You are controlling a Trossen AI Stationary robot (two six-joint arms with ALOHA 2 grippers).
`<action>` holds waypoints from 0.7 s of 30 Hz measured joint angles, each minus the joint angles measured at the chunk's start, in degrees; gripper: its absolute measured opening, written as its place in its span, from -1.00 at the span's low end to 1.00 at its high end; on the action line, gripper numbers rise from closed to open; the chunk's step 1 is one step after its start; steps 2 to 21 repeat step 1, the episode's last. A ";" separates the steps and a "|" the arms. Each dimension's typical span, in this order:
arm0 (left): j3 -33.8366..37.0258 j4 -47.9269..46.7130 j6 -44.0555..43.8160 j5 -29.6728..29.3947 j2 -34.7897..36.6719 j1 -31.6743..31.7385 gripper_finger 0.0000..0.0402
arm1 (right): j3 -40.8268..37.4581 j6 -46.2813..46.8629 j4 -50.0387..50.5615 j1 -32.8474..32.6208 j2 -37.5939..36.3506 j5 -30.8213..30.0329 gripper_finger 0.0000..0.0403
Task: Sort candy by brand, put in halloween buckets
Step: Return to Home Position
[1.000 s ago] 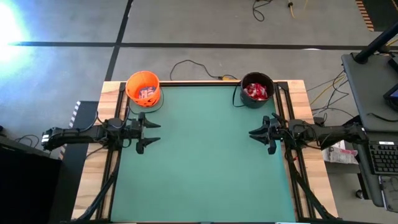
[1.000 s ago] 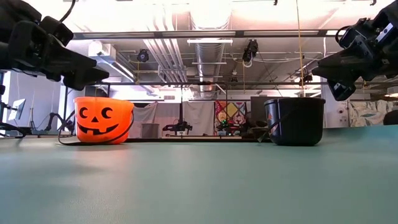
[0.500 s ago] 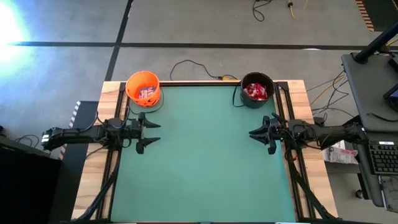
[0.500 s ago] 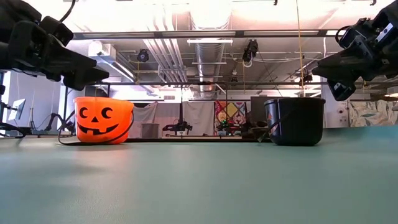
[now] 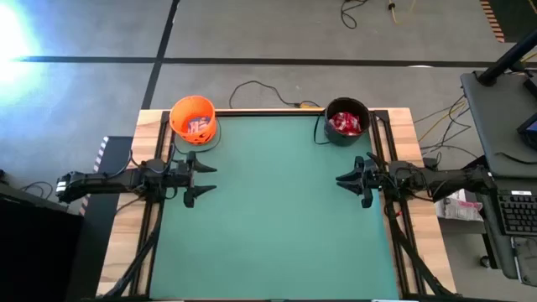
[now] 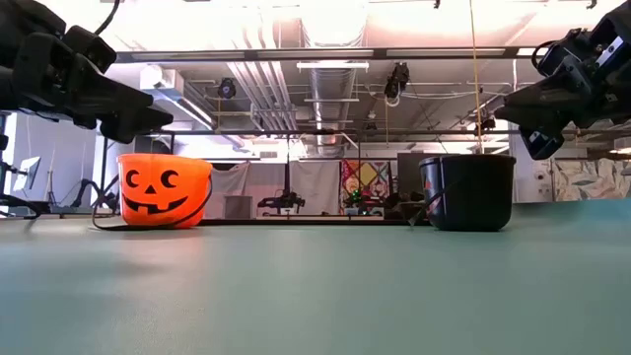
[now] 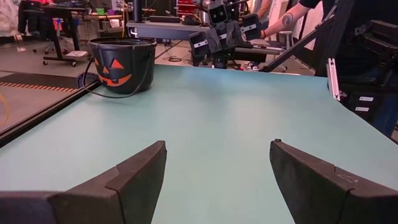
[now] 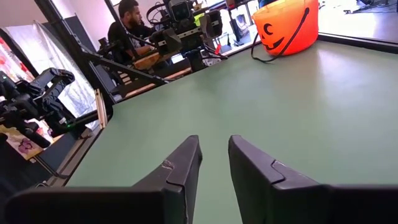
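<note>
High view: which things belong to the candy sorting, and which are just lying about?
Job: orange bucket with pale candy; black bucket with red candy; left gripper, right gripper, both empty.
Lying about: black cable; keyboard.

- Orange bucket (image 6: 164,190): bright orange, black jack-o'-lantern face.
- Black bucket (image 7: 122,68): black, orange jack-o'-lantern face.
- Candy: red candy (image 5: 346,123) in Black bucket, blue-white candy (image 5: 198,127) in Orange bucket.
- Table (image 5: 277,218): green top, pale wood edges.
- Left gripper (image 7: 218,144), right gripper (image 8: 213,139): black.
</note>
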State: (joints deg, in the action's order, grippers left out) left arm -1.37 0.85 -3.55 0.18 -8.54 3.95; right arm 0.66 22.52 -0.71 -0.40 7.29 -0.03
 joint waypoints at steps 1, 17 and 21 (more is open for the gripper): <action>0.00 0.01 0.00 -0.01 0.00 -0.01 0.35 | -0.01 0.00 0.00 0.00 0.00 -0.01 -0.61; 0.00 0.01 0.00 -0.01 0.00 -0.01 0.35 | -0.01 0.00 0.00 0.00 0.00 -0.01 -0.61; 0.00 0.01 0.00 -0.01 0.00 -0.01 0.35 | -0.01 0.00 0.00 0.00 0.00 -0.01 -0.61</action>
